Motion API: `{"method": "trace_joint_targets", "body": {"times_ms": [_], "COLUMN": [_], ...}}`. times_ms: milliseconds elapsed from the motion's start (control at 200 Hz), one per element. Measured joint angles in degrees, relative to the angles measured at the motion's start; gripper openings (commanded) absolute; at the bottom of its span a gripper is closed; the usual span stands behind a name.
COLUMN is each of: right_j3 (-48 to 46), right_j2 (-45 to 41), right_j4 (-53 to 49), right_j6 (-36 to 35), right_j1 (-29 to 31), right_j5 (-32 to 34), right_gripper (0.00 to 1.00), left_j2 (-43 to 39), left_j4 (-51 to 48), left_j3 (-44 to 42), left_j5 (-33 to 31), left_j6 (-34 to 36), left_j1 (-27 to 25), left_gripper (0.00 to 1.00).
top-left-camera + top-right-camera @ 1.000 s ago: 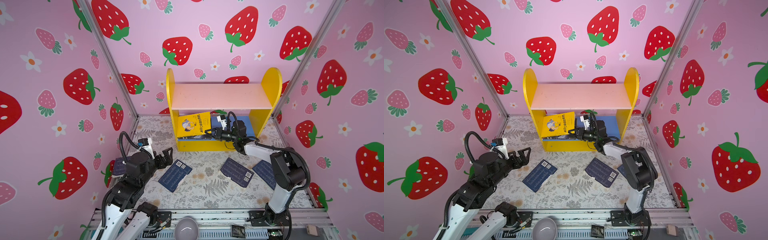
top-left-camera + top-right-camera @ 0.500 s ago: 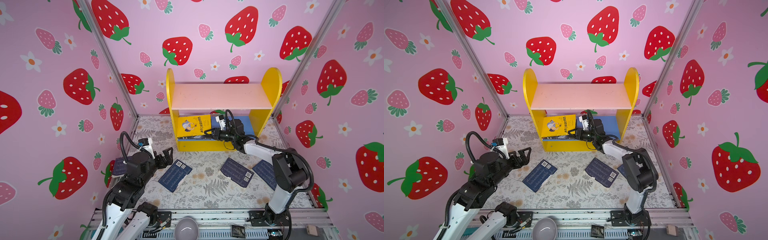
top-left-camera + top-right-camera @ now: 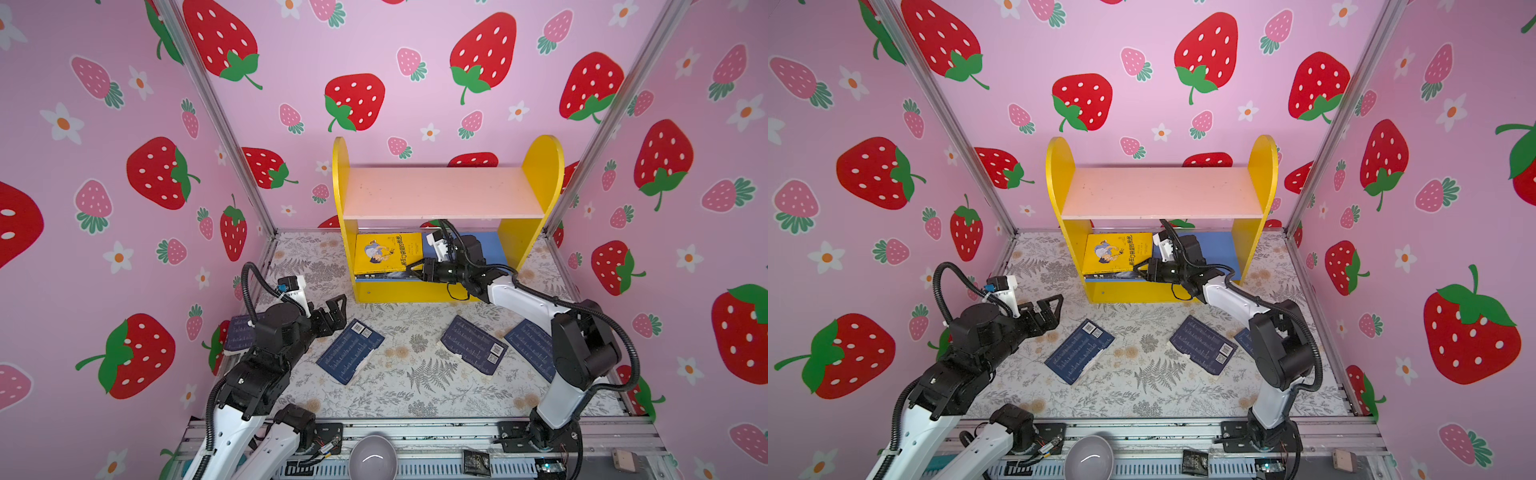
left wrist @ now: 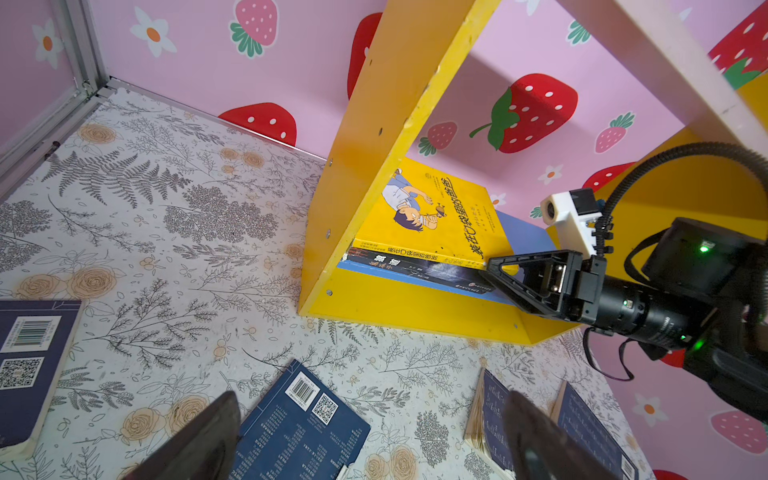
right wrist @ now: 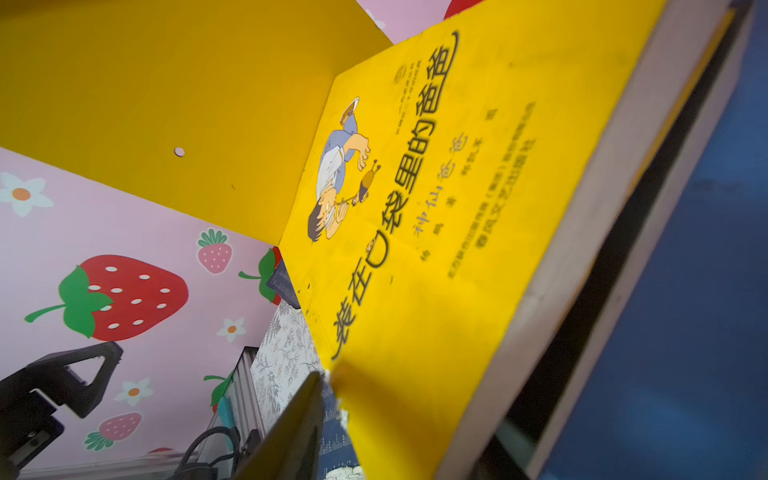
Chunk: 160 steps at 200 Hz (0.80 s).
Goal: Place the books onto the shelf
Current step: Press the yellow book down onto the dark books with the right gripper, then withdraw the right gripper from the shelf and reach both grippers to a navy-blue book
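Your right hand (image 3: 412, 272) sits at the corner of the yellow book (image 3: 386, 253). Whether its jaws grip the book cannot be told. The book lies flat atop a dark book (image 4: 419, 269) on the lower board of the shelf (image 3: 519, 241). Release fully, then retract level without dragging it.

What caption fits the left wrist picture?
Yellow book stacked on a dark book in the shelf, right claw at its corner.

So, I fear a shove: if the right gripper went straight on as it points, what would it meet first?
Likely the yellow book on the lower tier of the shelf, just ahead of the right gripper; whether they touch is unclear.
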Motion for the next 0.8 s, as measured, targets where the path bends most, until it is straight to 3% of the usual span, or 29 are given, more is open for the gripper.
{"method": "trace_joint_targets", "body": {"times_ms": [50, 85, 260, 800], "right_j3": [0.15, 0.42, 0.74, 6.12], "right_j2": [-0.39, -0.76, -2.8, -3.98], "right_j4": [-1.16, -2.29, -6.14, -17.25], "right_j6": [-0.81, -1.2, -3.87, -11.8], "right_j1": [0.15, 0.33, 0.66, 0.83], "right_j5": [0.66, 1.27, 3.78, 15.34], "right_gripper": [0.51, 0.58, 0.76, 0.78], "left_j2": [0.0, 0.0, 0.0, 0.66], "left_j4": [0.02, 0.0, 0.42, 0.94], "left_j3": [0.0, 0.0, -0.35, -0.9], "left_j5": [0.0, 0.0, 0.0, 0.02], "left_j6": [0.0, 0.0, 0.0, 0.02], "left_j1": [0.0, 0.0, 0.0, 0.02], "left_gripper": [0.99, 0.99, 0.99, 0.99]}}
